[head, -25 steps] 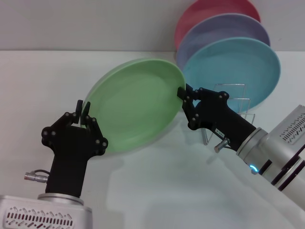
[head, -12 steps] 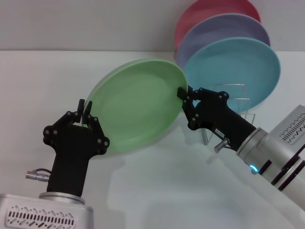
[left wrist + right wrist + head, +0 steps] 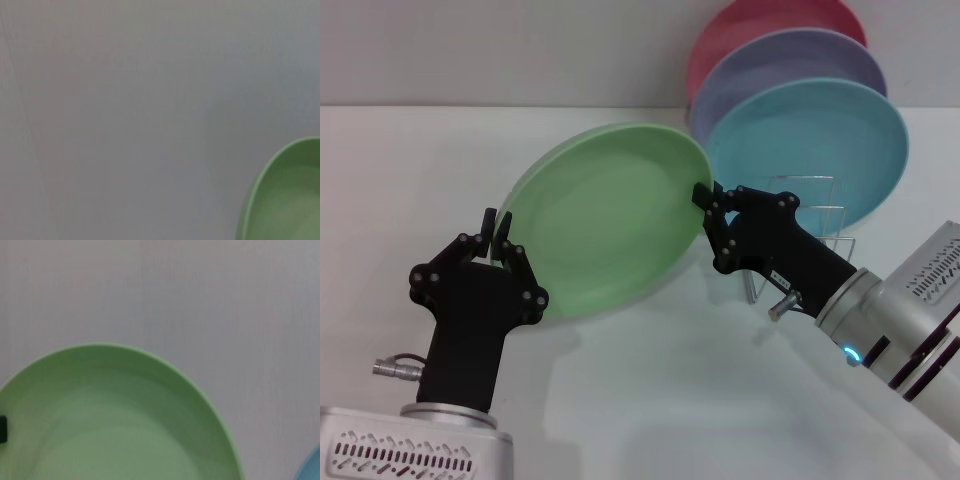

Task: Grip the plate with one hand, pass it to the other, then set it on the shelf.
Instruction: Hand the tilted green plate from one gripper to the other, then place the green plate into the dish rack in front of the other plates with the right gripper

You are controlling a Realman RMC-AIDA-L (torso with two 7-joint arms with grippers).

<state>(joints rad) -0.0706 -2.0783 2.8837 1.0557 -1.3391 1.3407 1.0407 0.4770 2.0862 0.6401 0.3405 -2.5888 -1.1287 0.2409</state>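
Observation:
The light green plate (image 3: pixel 605 220) hangs tilted in the air above the table, held between my two arms. My left gripper (image 3: pixel 497 222) is shut on its left rim, one finger on each side of the edge. My right gripper (image 3: pixel 703 197) sits at the opposite rim, against the edge. The shelf (image 3: pixel 805 178), a thin silver wire rack, stands just behind the right gripper. An edge of the plate (image 3: pixel 285 200) shows in the left wrist view. The plate's inner face (image 3: pixel 115 430) fills the lower part of the right wrist view.
Three plates stand upright in the rack: a turquoise-blue plate (image 3: pixel 820 140) in front, a lavender plate (image 3: pixel 790 60) behind it and a pink plate (image 3: pixel 760 20) at the back. A white table (image 3: pixel 650 400) lies under both arms.
The plate and my left gripper have hardly moved, with the plate's right rim still at the right gripper. Over the last half second nothing visibly moved.

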